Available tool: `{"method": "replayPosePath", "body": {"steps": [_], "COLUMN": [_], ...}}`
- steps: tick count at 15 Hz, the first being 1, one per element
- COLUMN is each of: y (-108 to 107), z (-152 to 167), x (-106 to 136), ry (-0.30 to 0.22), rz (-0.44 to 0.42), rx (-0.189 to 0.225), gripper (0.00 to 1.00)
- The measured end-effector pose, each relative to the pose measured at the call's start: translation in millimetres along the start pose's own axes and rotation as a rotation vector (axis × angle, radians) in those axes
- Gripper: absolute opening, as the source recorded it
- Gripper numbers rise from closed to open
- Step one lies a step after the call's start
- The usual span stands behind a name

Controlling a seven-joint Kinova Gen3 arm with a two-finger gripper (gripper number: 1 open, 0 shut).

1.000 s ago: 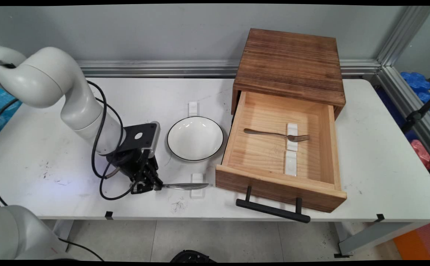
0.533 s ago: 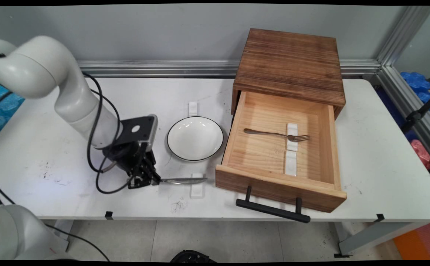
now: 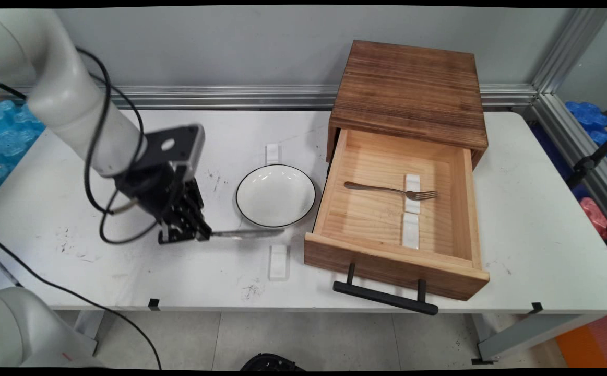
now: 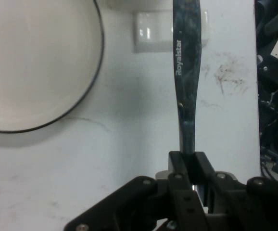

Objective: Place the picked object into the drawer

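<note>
Spreading across most of the scene, the white table (image 3: 533, 230) carries a dark wooden cabinet (image 3: 407, 89) at its far right, whose pale drawer (image 3: 387, 219) is pulled out toward the near edge. Inside the drawer a fork (image 3: 392, 190) lies left to right with its tines over a small white rest (image 3: 412, 186); a second white rest (image 3: 410, 231) sits just nearer, bare. Left of the drawer stands a white bowl (image 3: 275, 196) with a thin dark rim.

Near the bowl's near-left side the gripper (image 3: 194, 233) is clamped tight on the handle end of a metal utensil (image 3: 243, 233), a table knife. Its long axis runs left to right, sticking out rightward from the fingers toward the drawer, raised off the table, with its far tip level with the bowl's near rim. Just nearer than that tip a white rest (image 3: 278, 259) lies on the table, apart from the utensil; another rest (image 3: 272, 152) sits beyond the bowl.

In the hand view the utensil (image 4: 186, 77) shows the stamped word "Royalstar" along its blade. No other writing is legible.
</note>
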Motion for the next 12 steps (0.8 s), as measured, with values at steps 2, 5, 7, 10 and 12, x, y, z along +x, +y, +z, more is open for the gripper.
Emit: {"method": "replayPosePath", "body": {"steps": [2,5,7,10,12], "y": [-4.2,-12.0,-18.3,-28.7,-33.2], "z": [-26.7,-52.0,-66.6,-80.3,-79.3], "x": [11.5,28.6,45.2,88.6,113.3], "ry": [0.001,0.009,0.023,0.056,0.075], "rz": [-0.003,-0.001,0.007,0.043,0.064], "rx": [0.017,0.042,0.059,0.077,0.078], "gripper": [0.0,0.0,0.0,0.0,0.0]}}
